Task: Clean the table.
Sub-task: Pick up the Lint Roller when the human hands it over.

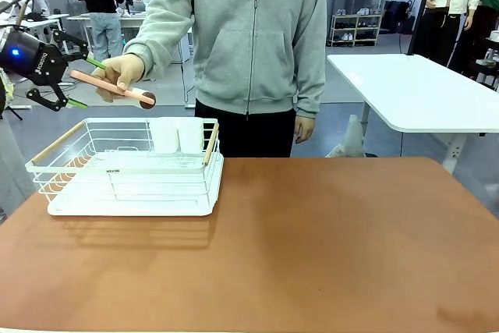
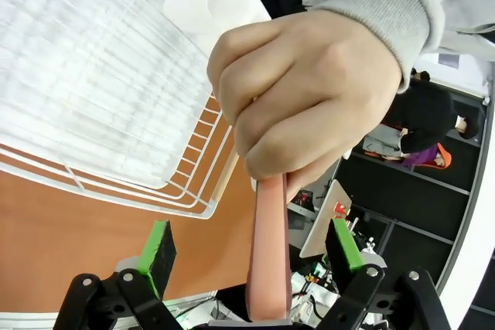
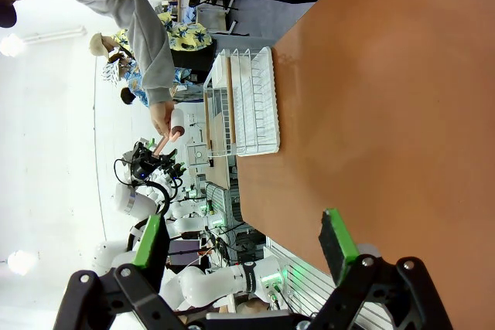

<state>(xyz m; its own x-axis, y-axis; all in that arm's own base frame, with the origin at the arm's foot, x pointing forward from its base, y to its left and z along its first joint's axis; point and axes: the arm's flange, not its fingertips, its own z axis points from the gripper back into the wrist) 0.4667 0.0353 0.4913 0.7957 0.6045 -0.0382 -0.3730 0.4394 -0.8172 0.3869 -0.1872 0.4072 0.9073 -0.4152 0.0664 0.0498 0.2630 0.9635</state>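
- We see the copper-brown tabletop (image 1: 335, 247) carrying the white wire dish rack (image 1: 54, 163) at its far left; everything to the right of the rack is bare.
- A person in a grey hoodie (image 1: 249, 44) stands behind the rack, at the tabletop's far edge.
- A white table (image 1: 421, 91) stands farther back, well to the right of the rack.
- The rack sits on a white drain tray (image 1: 132, 207) and has wooden handles at its ends.
- Our left tool (image 1: 84, 83) hangs above the rack's far left corner. Its green pads are spread apart, one on each side of a pink handle, and grip nothing.
- Our right tool (image 3: 241, 241) hovers over bare tabletop, well apart from the rack, with its pads apart and nothing between them.
- The person's hand (image 1: 121, 74) is above the rack's far edge, closed around the pink handle.
- Two white cups (image 1: 178, 136) stand side by side in the rack's far right corner.
- The pink handle (image 2: 268, 253) has a dark end pointing away from our left tool.
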